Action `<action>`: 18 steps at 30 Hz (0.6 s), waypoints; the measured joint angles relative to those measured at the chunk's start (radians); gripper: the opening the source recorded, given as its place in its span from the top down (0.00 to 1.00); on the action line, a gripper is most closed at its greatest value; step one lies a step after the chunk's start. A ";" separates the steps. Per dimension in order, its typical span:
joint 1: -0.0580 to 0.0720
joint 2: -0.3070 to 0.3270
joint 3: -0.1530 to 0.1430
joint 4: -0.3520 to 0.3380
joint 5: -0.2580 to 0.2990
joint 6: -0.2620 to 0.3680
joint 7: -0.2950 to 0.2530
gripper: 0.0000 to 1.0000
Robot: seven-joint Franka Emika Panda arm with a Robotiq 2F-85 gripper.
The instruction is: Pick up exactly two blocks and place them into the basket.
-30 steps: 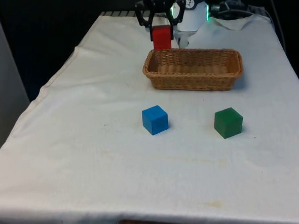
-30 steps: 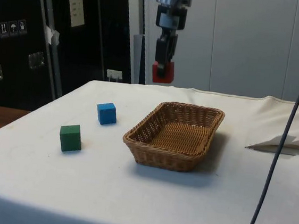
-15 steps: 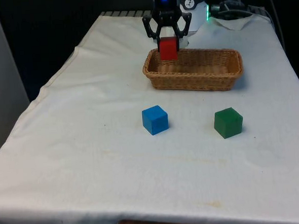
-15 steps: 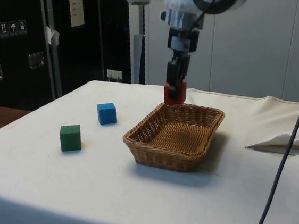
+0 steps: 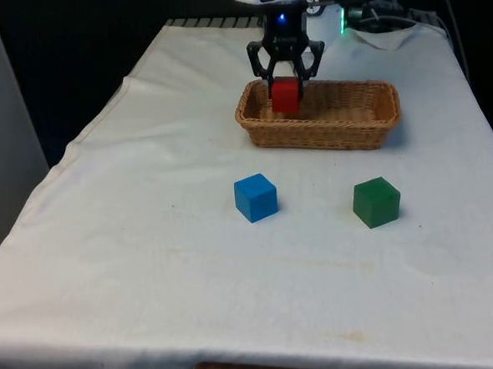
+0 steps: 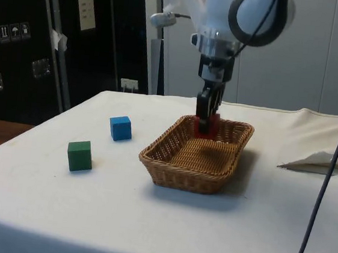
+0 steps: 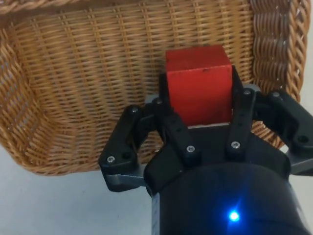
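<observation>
My gripper (image 5: pixel 286 88) is shut on a red block (image 5: pixel 285 96) and holds it inside the wicker basket (image 5: pixel 344 134), near the end on the front view's left. The side view has the red block (image 6: pixel 206 125) low between the basket (image 6: pixel 179 176) walls, gripper (image 6: pixel 206 119) pointing straight down. Seen from the wrist, the red block (image 7: pixel 198 83) sits between the fingers (image 7: pixel 166 115) just above the woven floor (image 7: pixel 88 73). A blue block (image 5: pixel 256 197) (image 6: pixel 120 128) and a green block (image 5: pixel 376 202) (image 6: pixel 79 156) rest on the white cloth in front of the basket.
A crumpled white cloth (image 5: pixel 392 27) and cables lie behind the basket near the robot's base. A dark cable (image 6: pixel 327 173) hangs down the side view's right. The cloth-covered table (image 5: pixel 151 266) stretches wide around the two loose blocks.
The gripper has come down with the red block, from above the basket's far rim into the basket, shifting slightly to the front view's right. The blue and green blocks have not moved.
</observation>
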 measured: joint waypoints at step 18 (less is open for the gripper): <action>-0.001 0.070 0.024 -0.019 0.002 0.096 0.052 1.00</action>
